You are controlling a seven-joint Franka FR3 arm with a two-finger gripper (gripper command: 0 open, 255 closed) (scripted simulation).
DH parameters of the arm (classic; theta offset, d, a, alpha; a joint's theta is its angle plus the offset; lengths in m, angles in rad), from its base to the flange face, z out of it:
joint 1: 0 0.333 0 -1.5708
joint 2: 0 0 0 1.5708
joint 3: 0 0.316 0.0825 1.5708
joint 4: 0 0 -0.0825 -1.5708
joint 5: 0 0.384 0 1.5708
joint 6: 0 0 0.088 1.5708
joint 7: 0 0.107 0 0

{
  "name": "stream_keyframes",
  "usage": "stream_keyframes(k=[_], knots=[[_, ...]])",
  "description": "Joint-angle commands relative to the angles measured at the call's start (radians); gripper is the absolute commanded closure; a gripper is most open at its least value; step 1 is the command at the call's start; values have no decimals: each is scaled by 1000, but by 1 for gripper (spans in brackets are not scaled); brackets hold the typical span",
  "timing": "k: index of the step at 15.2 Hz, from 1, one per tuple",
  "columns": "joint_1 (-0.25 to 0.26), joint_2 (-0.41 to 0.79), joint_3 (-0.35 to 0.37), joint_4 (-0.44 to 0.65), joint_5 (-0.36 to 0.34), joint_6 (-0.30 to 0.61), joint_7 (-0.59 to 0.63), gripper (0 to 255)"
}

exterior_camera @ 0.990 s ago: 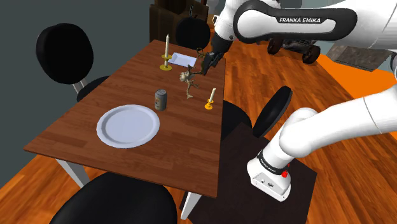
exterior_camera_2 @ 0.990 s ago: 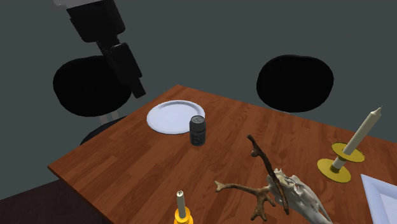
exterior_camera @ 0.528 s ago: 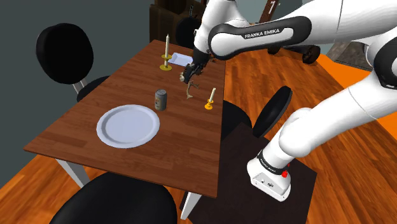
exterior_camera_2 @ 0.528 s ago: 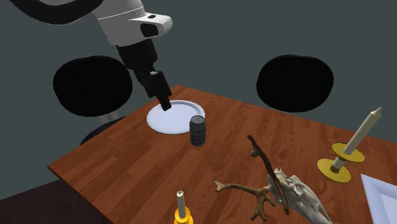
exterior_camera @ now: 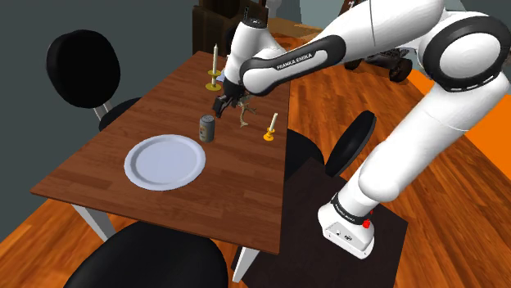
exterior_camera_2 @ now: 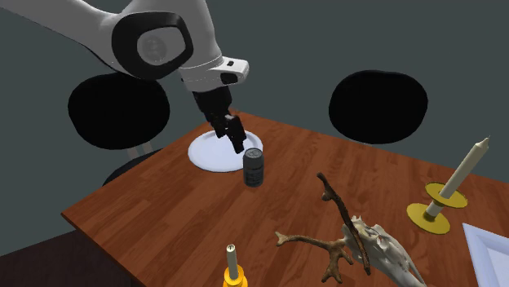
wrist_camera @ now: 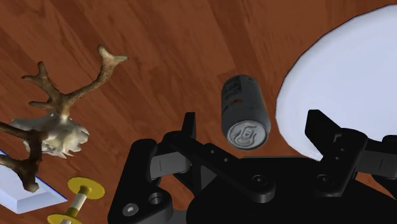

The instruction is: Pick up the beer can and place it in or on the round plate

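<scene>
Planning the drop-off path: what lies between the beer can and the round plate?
Just bare table between the can and the plate, as the shoulder view shows.

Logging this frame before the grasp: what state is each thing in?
beer can: upright on the table, not held
round plate: flat on the table, empty
gripper: open, above the beer can
tall candle: upright in its holder, no flame
short candle: upright in its holder, no flame

Glossy wooden table (exterior_camera: pixel 98 155), metal can (wrist_camera: pixel 245 112)
</scene>
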Motion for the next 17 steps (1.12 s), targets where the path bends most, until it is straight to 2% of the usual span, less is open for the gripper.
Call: stream_keyframes(k=[1, 6, 13, 17], knots=[[-1, 83, 3, 45, -37, 36, 34, 0], [23, 265, -7, 164, -124, 94, 118, 0], [34, 347, -27, 177, -165, 160, 146, 0], [35, 354, -29, 178, -168, 165, 148, 0]])
